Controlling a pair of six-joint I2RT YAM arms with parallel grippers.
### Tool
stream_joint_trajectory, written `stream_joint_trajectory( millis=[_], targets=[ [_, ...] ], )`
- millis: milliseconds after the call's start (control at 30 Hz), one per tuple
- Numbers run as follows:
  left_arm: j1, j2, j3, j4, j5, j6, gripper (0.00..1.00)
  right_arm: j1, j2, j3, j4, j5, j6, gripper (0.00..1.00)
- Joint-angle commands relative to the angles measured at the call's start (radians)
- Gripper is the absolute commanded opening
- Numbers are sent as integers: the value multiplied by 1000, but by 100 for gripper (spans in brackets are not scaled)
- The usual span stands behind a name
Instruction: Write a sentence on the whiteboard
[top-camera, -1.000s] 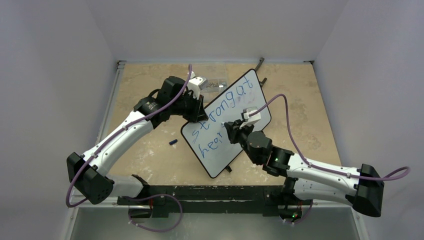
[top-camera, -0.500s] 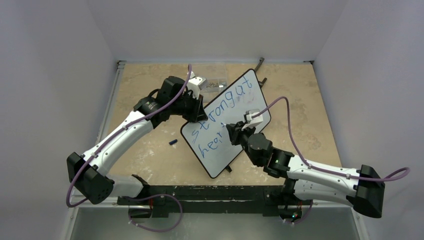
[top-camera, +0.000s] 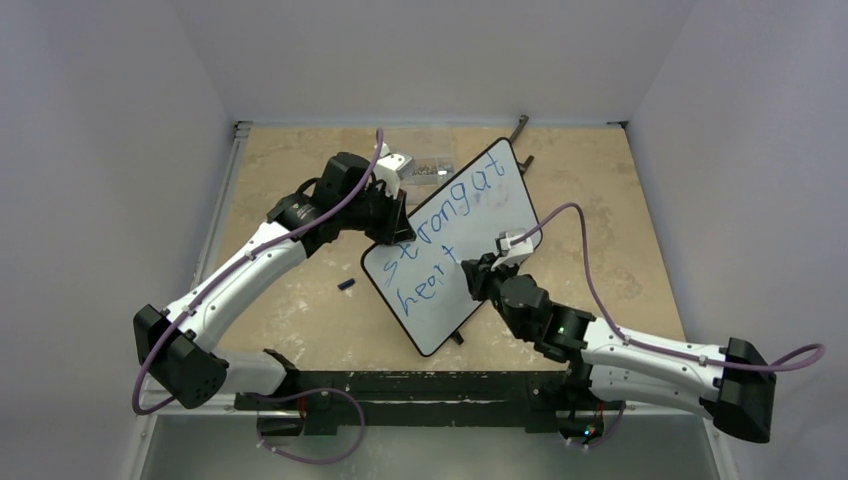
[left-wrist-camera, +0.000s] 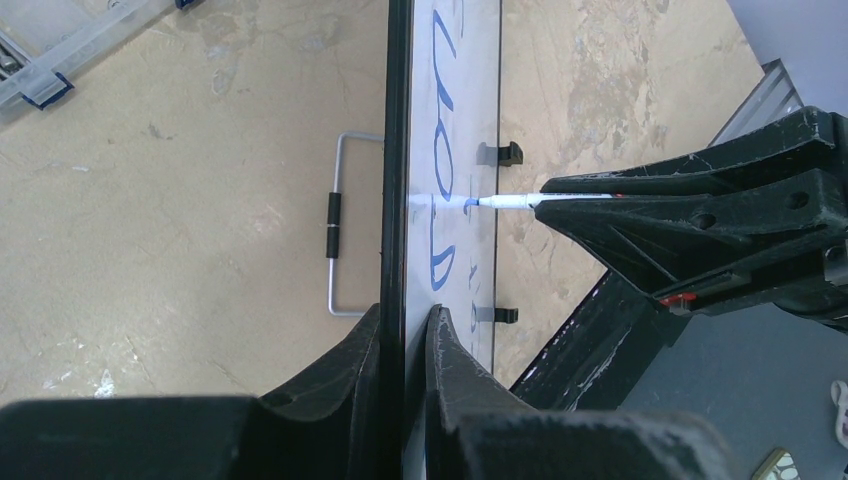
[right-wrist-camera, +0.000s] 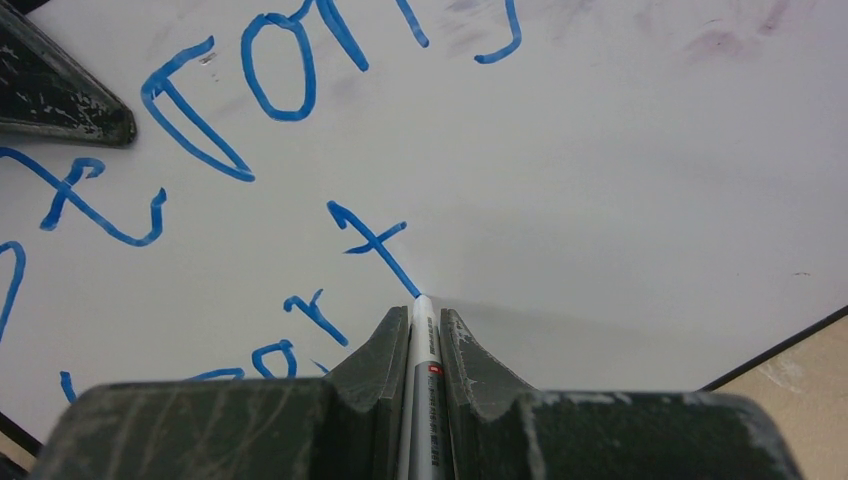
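Blue two-row sentence (top-camera: 441, 217), one whiteboard (top-camera: 505, 205), one marker (right-wrist-camera: 423, 328)

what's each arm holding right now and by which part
The left tool clamps the whiteboard by its black-framed edge; the right tool grips a marker by its barrel, just behind the tip.

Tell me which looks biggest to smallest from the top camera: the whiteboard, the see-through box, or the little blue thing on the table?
1. The whiteboard, biggest by far.
2. The clear box, though the left arm hides part of it.
3. The little blue piece, tiniest.
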Motion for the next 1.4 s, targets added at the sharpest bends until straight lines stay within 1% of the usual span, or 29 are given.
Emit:
stream_joint_trajectory(
  millis=[0, 367, 767, 933, 1100, 1233, 1367],
  targets=[
    [12, 10, -24, -100, -217, 158, 0, -4, -9, -17, -53, 23, 30, 0],
    [11, 10, -25, -101, -217, 157, 0, -10, 12, 19, -41, 68, -20, 0],
    [12, 12, -25, -101, -214, 158, 0, -34, 70, 94, 6, 63, -98, 0],
    [12, 11, -24, -100, -214, 158, 0, -35, 34, 124, -34, 62, -103, 0],
    [11, 9, -24, -101, -214, 158, 0, -35, -47, 144, -75, 62, -99, 0],
    [12, 6, -23, -102, -212, 158, 0, -35, -98, 142, -69, 44, -117, 0],
    [12, -1, -24, -102, -209, 158, 0, -36, -105, 139, -63, 41, -133, 0]
  ],
)
